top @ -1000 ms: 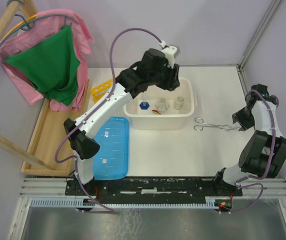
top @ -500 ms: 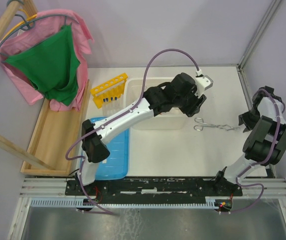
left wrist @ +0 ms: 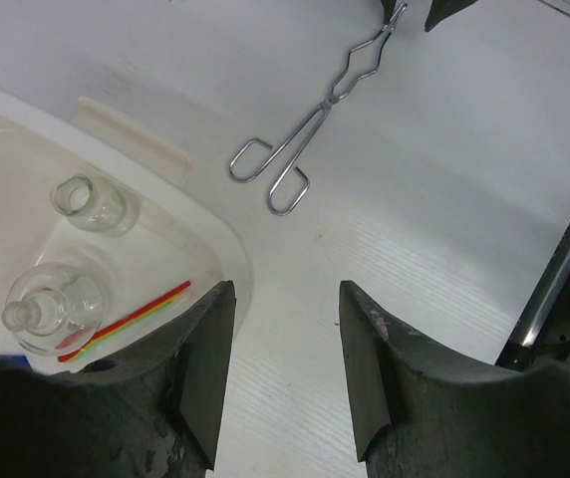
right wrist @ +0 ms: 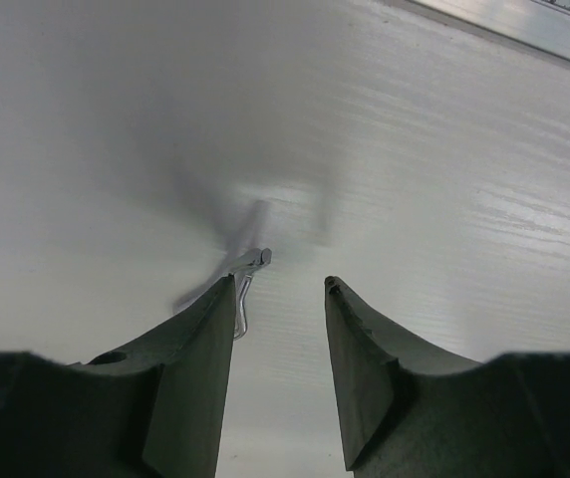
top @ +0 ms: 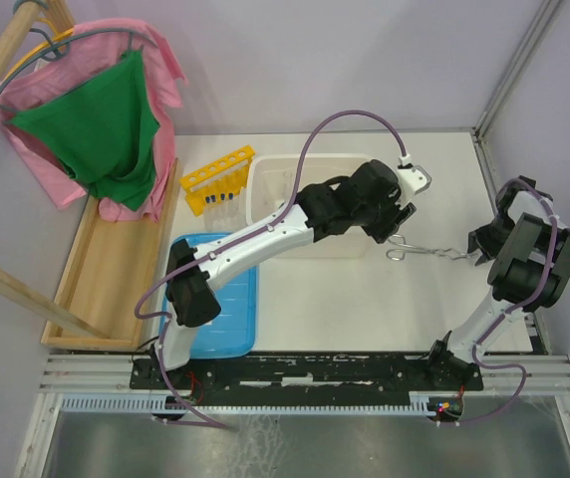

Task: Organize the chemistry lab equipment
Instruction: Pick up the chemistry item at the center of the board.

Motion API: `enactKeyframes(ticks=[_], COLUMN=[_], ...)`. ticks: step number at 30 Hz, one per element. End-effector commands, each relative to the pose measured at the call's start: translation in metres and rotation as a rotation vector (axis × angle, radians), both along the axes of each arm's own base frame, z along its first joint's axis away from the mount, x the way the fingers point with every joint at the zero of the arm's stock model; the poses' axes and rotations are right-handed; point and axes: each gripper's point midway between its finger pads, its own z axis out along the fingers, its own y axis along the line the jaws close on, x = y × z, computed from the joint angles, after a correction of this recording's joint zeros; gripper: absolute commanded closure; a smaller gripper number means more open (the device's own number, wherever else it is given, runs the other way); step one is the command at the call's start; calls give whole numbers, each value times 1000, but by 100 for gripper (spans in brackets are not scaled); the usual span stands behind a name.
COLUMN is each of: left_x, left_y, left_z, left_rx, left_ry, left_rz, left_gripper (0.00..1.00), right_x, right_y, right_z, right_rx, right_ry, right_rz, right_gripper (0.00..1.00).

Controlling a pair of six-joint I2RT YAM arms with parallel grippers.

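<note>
**Tongs on worktop, both tools released**

Found the left tool (left wrist: 285,294) released: fingers parted, gripping nothing, touching nothing. Placed it above bare worktop (left wrist: 444,199), just beside the rounded corner of the white tub (left wrist: 227,261).

Found the right tool (right wrist: 280,284) likewise unclenched, fingers apart. Noted the working end of the tongs (top: 429,249) reaching in between those fingers, close against the one on the view's left. Cannot tell whether touching. Not clamped.

Logged the tongs on the worktop right of the tub, handle loops toward the tub, near it but apart.

Logged inside the tub, from the left wrist view: two clear flasks (left wrist: 91,204) upright, near each other. Also thin coloured rods (left wrist: 126,319) lying on the tub floor just beside the rounder flask.

Logged the yellow rack (top: 218,179) by the tub's far left corner, with blue-capped tubes (top: 220,196) standing in it. Logged the blue lid (top: 227,299) flat on the worktop, nearer and left of the tub.

Hidden or unclear:
- Overhead: most of the tub's inside covered by the left arm (top: 265,234), so no flasks or rods seen there.
- Overhead: right tool's fingertips in view at the tongs' tip, contact unclear.
- Left wrist view: tongs' far end cut off at the top edge.
- Right wrist view: only the tongs' tip seen, blurred.
- Rod tip colours hard to make out.
</note>
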Motion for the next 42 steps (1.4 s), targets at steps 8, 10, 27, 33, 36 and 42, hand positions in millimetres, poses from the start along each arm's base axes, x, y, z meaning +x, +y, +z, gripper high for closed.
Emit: enactKeyframes(ticks=[8,10,27,33,36,42], left_x=[10,9,8,9,9,8], left_y=[4,4,6,10,12,14], left_z=[12,13,18,15,15,12], left_rx=[-22,-24,-40,-31,-27,-17], left_ry=[-83,-87,-89,-90,-92,-93], left_rz=[26,29,30,40,44,41], left_gripper=[46,46,46,46,46,46], right_x=[17,17,22,28,29,29], right_y=[-21,-22,-3,6,8,8], right_z=[-2,-6,-19,-21,-19,-20], right_rx=[-84,-86,-91,-109,-128,-142], right_ry=[-31,-29,-28,-16,-12,-12], right_rz=[-5,-2,58,90,95,85], right_gripper=[55,56,60,64,73,99])
